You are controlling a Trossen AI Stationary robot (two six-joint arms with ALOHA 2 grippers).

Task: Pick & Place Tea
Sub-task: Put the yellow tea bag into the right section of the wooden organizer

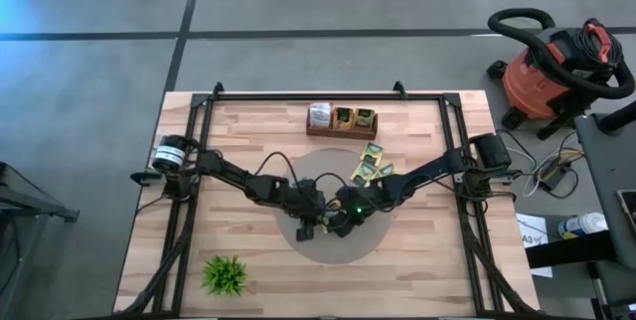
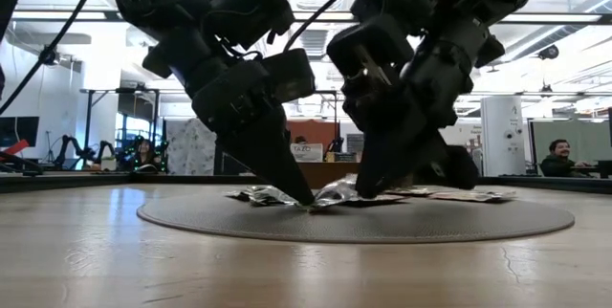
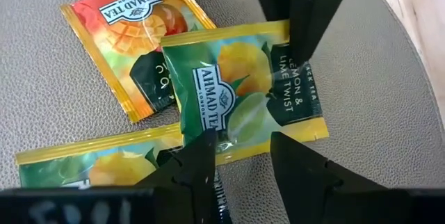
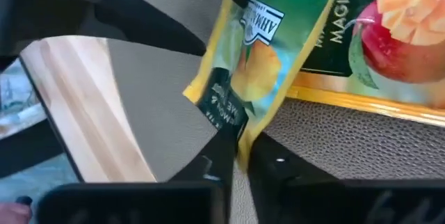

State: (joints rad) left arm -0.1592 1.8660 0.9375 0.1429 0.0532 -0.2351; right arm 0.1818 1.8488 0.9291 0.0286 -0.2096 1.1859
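A lemon-and-lime tea sachet [image 3: 243, 78], green and yellow with a dark label panel, lies on the round grey mat [image 1: 298, 176] at mid-table, overlapping an orange mango sachet [image 3: 132, 40] and a third yellow-green sachet [image 3: 90, 161]; in the right wrist view the same lemon sachet [image 4: 261, 57] stands tilted up off the mat, one edge caught between the right gripper [image 4: 236, 158] fingers, which are pressed together on it; the right gripper [image 1: 345, 223] sits low over the near part of the mat, its arm reaching in from the table's right side. The left gripper [image 3: 240, 151] hovers just beside the sachet's opposite edge, jaws spread and nothing between them; from table height its tips come down to the mat beside crumpled foil sachets [image 2: 330, 193]. More loose sachets [image 1: 370, 166] lie on the far right part of the mat; beyond them a wooden box [image 1: 343, 121] near the table's far edge holds upright sachets. A small green plant [image 1: 226, 274] stands at the near left corner of the wooden table [image 1: 447, 270]; a red shop vacuum [image 1: 552, 67] sits on the floor beyond the right side.
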